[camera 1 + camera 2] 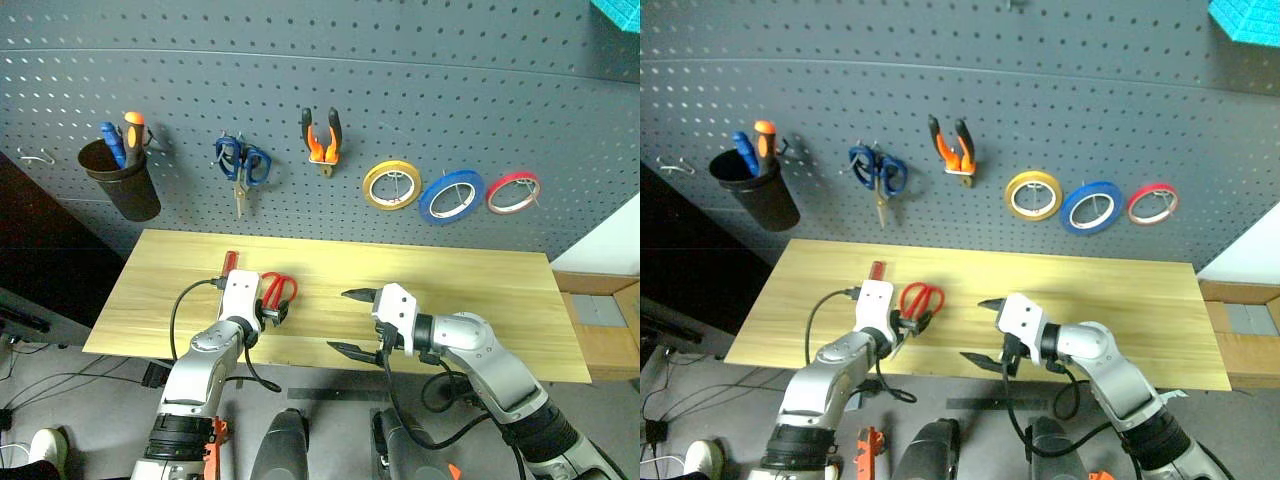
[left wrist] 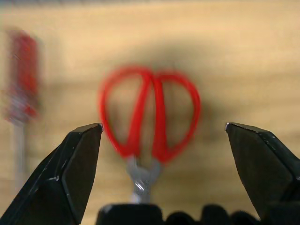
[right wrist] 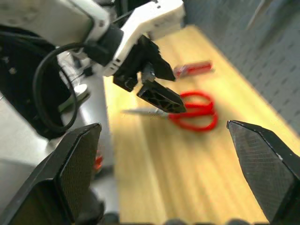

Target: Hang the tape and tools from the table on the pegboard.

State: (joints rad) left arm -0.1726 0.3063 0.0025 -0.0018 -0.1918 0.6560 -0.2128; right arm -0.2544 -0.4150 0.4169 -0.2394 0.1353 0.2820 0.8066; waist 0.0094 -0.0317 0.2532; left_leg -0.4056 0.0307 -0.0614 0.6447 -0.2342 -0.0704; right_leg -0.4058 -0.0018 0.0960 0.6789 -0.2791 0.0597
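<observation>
Left gripper (image 2: 159, 140) hangs over the red-handled scissors (image 1: 279, 290) on the table (image 1: 480, 290), jaws wide apart and empty; closing off-centre could skid them toward the screwdriver (image 1: 229, 261).

the two head views look forward and down from above the arms, taking in the whole surface (image 1: 450, 290) and the pegboard (image 1: 400, 90) behind it from a fair way back; they share nearly the same scene, one set slightly to the side of the other. the left wrist view sits low and close over the surface, facing along its own tool (image 2: 164, 145) straight at the red-handled scissors (image 2: 150, 112). the right wrist view looks along its tool (image 3: 164, 140) across the surface toward the left tool (image 3: 157, 91), sharing those scissors and the red-handled screwdriver (image 3: 192, 69).
</observation>
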